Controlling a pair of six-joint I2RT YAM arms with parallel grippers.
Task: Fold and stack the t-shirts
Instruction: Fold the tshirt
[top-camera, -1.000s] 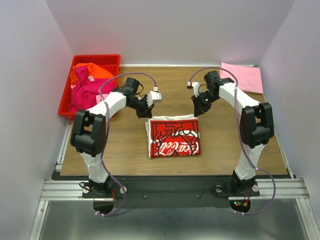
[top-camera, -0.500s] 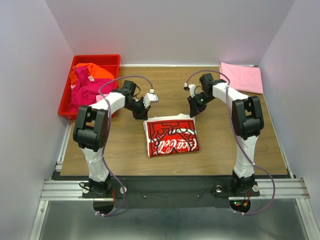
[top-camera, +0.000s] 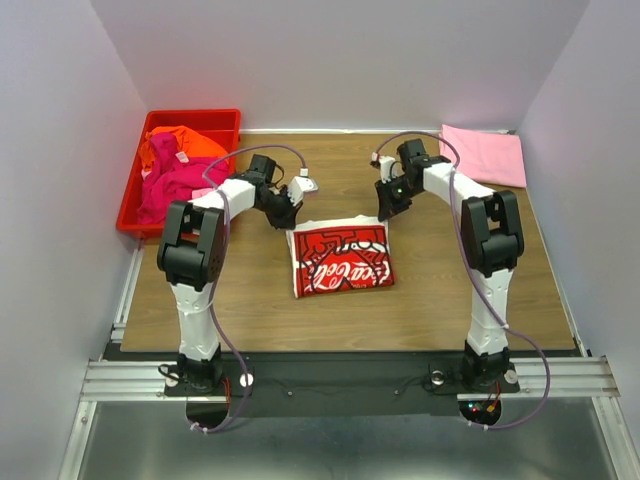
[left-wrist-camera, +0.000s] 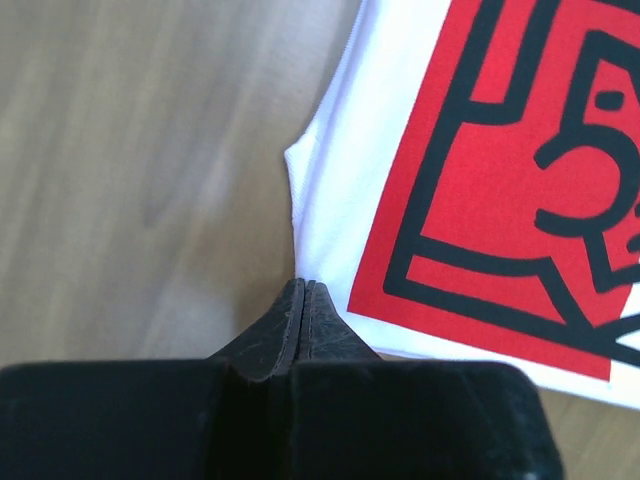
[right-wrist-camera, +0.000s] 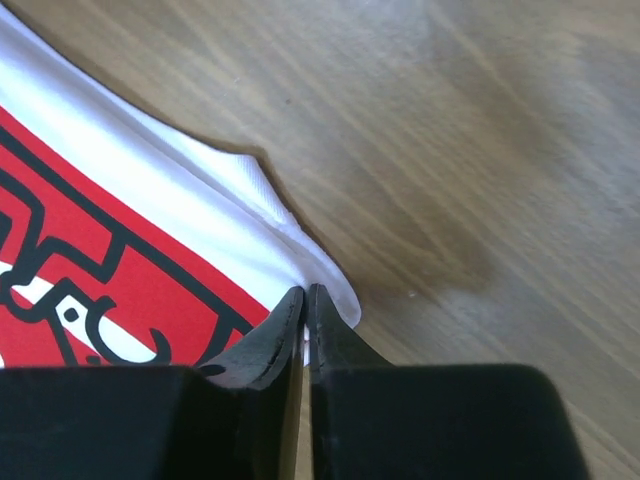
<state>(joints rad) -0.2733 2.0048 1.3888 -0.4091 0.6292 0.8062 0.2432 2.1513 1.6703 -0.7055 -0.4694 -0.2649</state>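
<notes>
Looks like a robotics lab cell: white partition walls (top-camera: 330, 60) boxing in a wood-grain tabletop (top-camera: 250, 300), cabled white-and-black robot arms (top-camera: 222, 203) bolted to a grey aluminium rail (top-camera: 125, 378).

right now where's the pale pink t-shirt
In the top view the pale pink t-shirt lies flat at the far right corner of the table, by the right wall, beyond the right gripper.

the top camera looks down from high at the near side, well back, taking in the whole table (top-camera: 450, 290). each wrist camera faces down, very close to the wood. all three share the white shirt (top-camera: 340, 258): left wrist sees its far left corner, right wrist its far right corner.
</notes>
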